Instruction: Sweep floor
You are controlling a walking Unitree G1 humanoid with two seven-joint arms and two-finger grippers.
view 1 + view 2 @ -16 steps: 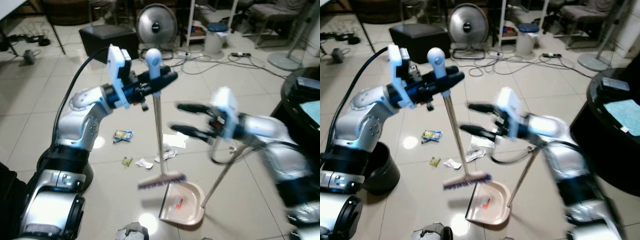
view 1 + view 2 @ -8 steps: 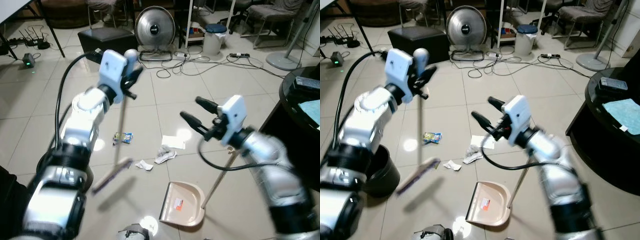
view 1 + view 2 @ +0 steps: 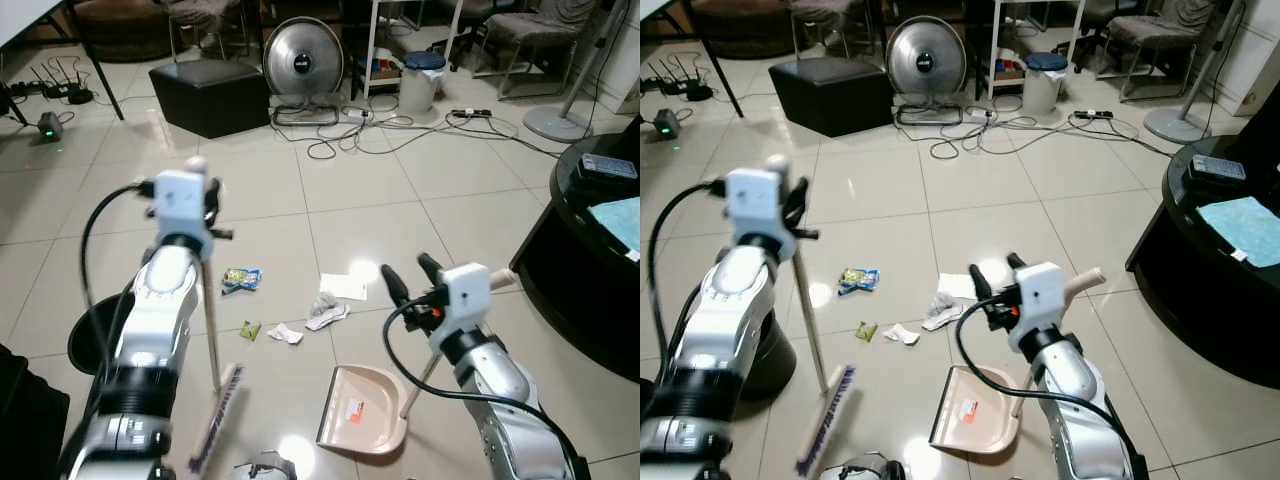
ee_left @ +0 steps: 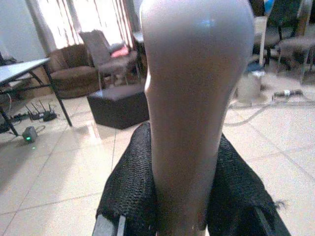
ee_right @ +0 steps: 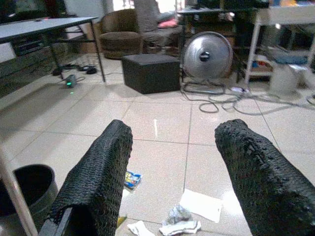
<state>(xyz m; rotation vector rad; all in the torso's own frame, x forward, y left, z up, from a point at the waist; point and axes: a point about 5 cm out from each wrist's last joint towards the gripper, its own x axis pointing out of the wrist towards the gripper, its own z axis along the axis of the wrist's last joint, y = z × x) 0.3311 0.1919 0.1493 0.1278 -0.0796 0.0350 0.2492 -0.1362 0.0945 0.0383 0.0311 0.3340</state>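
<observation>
Sweeping is mid-stroke: the left tool [image 3: 196, 178] grips the broom [image 3: 213, 352] at centre-left, the right tool [image 3: 407, 275] gapes empty, and the litter [image 3: 327, 310] probably needs drawing toward the dustpan [image 3: 362, 414].

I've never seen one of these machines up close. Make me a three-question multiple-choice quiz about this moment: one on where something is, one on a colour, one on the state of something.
1. Where does the dustpan lie?
A. On the black table
B. On the floor, between the broom head and the right arm
C. Inside the black bin

2. What colour is the broom handle's top?
A. Bright red
B. Pale, whitish
C. Dark green

3. What is the state of the right claw?
A. Shut on the dustpan's handle
B. Shut on a scrap of paper
C. Open, holding nothing

Answers:
1. B, the pan rests on the tiles right of the broom head.
2. B, the left wrist view shows a pale knob between the left claw fingers.
3. C, its two black fingers stand apart with floor visible between them.
</observation>
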